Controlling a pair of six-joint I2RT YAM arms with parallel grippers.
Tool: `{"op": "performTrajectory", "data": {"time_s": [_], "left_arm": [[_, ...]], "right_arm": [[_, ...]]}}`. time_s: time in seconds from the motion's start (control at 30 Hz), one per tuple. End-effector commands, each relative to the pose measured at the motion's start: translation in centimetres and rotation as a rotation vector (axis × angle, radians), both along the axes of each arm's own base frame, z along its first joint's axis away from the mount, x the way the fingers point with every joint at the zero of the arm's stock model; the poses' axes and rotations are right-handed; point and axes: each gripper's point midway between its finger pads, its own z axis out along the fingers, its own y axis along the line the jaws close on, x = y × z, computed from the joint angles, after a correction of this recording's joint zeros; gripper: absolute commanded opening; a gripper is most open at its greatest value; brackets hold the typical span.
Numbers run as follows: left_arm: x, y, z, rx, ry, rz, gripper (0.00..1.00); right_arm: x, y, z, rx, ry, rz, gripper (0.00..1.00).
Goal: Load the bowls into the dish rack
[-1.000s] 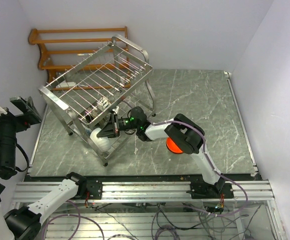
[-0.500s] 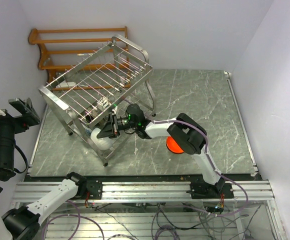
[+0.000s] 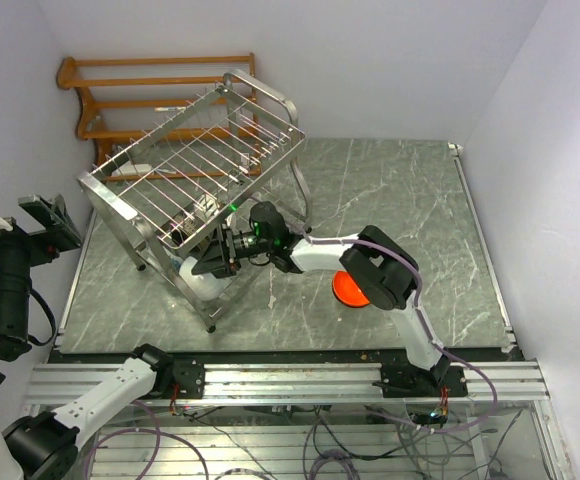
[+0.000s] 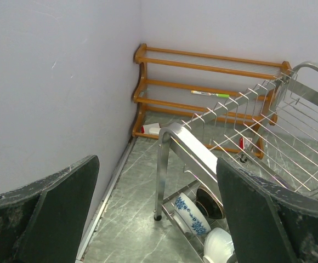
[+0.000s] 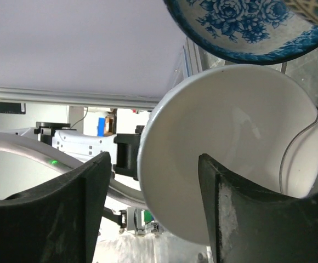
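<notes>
Right tool (image 5: 153,160), spread apart, faces the white bowl (image 5: 230,142): glossy, probably fragile ceramic, best pinched at its rim.

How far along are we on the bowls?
Done: the blue-and-white bowl and brown bowl sit in the lower tier of the dish rack. In hand: the right gripper straddles the rim of the white bowl there, jaws apart. To do: the orange bowl is on the table; the left gripper is open and empty.
</notes>
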Motion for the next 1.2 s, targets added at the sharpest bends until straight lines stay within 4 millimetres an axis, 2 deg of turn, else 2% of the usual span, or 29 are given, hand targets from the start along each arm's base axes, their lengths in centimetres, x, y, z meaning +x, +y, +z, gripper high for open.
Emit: {"op": "performTrajectory", "data": {"time_s": [0.0,0.23,0.37,0.43,0.6,0.83,1.07,1.17], "left_arm": [[-0.1,0.2,0.5,-0.002,-0.025,0.006,0.99],[-0.8,0.7,0.4,-0.022,-0.033,0.012,0.99],[-1.0,0.8,0.5,-0.027,-0.039,0.01,0.99],[-1.0,0.7,0.5,-0.029,-0.04,0.008,0.99],[-0.7,0.2,0.6,-0.038,-0.045,-0.015,0.99],[0.1,-0.7,0.8,-0.036,-0.042,-0.05,0.99],[0.5,-1.6,1.0,-0.043,-0.043,-0.086,0.99],[0.6,-1.8,0.9,-0.041,-0.043,-0.096,0.99]], "right_arm": [[0.4,-0.2,3.4,0.025,-0.089,-0.012,0.68],[1.3,-1.3,3.5,-0.06,-0.162,-0.071,0.71],[2.1,-2.3,3.0,-0.125,-0.196,-0.118,0.73],[2.2,-3.0,3.6,-0.135,-0.197,-0.144,0.73],[2.6,-4.7,3.4,-0.189,-0.216,-0.226,0.73],[2.2,-7.7,2.4,-0.281,-0.221,-0.316,0.72],[0.9,-11.8,2.6,-0.345,-0.196,-0.435,0.71],[0.4,-14.2,2.2,-0.43,-0.213,-0.482,0.69]]}}
